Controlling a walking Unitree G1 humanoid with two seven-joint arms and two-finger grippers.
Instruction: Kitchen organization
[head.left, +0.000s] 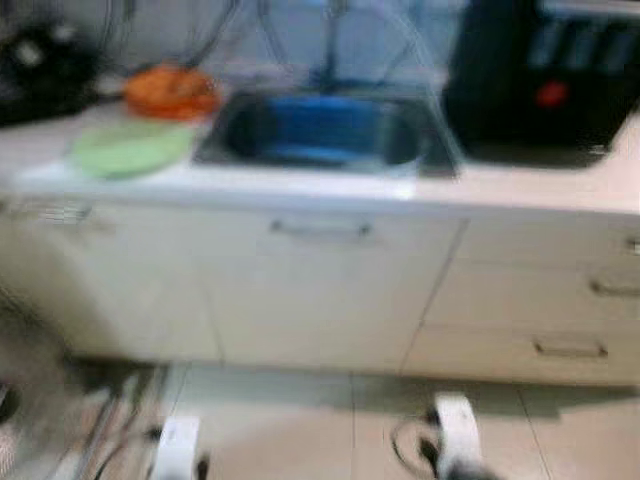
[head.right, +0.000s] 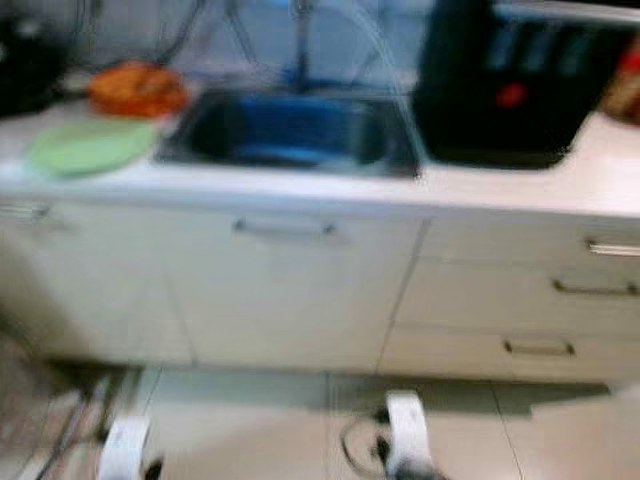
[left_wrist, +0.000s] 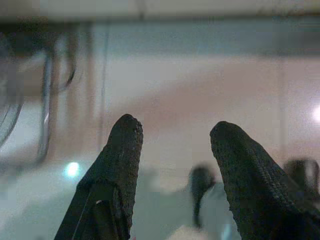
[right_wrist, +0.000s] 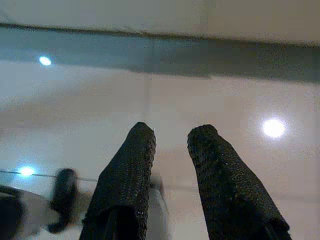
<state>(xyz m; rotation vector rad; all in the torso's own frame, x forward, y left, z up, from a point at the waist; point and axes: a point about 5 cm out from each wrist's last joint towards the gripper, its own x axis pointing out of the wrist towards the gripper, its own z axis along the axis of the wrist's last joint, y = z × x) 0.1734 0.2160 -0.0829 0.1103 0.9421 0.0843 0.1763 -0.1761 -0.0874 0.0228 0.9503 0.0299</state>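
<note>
The head views are blurred. A white kitchen counter (head.left: 520, 185) holds a steel sink (head.left: 325, 135) with something blue (head.left: 320, 125) inside it. To the sink's left lie a pale green plate (head.left: 130, 148) and, behind it, an orange dish (head.left: 170, 90). A big black appliance (head.left: 540, 75) stands to the sink's right. My left gripper (left_wrist: 172, 132) is open with nothing between its fingers, hanging low over the pale tiled floor. My right gripper (right_wrist: 172, 135) is also open and holds nothing, pointing at the floor below the cabinets.
Cream cabinet doors (head.left: 320, 290) and drawers (head.left: 560, 300) with bar handles run under the counter. A dark object (head.left: 40, 65) sits at the counter's far left. Metal wire legs (left_wrist: 47, 100) stand by the left gripper. Cables hang by the grippers.
</note>
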